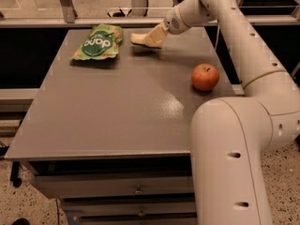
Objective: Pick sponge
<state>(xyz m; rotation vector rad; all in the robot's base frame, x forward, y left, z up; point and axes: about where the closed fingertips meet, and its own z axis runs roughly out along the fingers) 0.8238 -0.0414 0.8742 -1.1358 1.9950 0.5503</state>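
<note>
My gripper point(149, 35) hangs low over the far part of the grey table point(117, 107), just right of the green snack bag point(96, 42). Its cream-yellow wedge tip points left and down, with a shadow on the table under it. A pale yellow end point(137, 39) at the tip's left could be the sponge, but I cannot tell it apart from the gripper itself. No separate sponge shows anywhere else on the table.
A red apple point(205, 77) sits near the table's right edge. My white arm point(234, 139) fills the right side and foreground. A railing runs behind the table's far edge. Drawers sit under the front edge.
</note>
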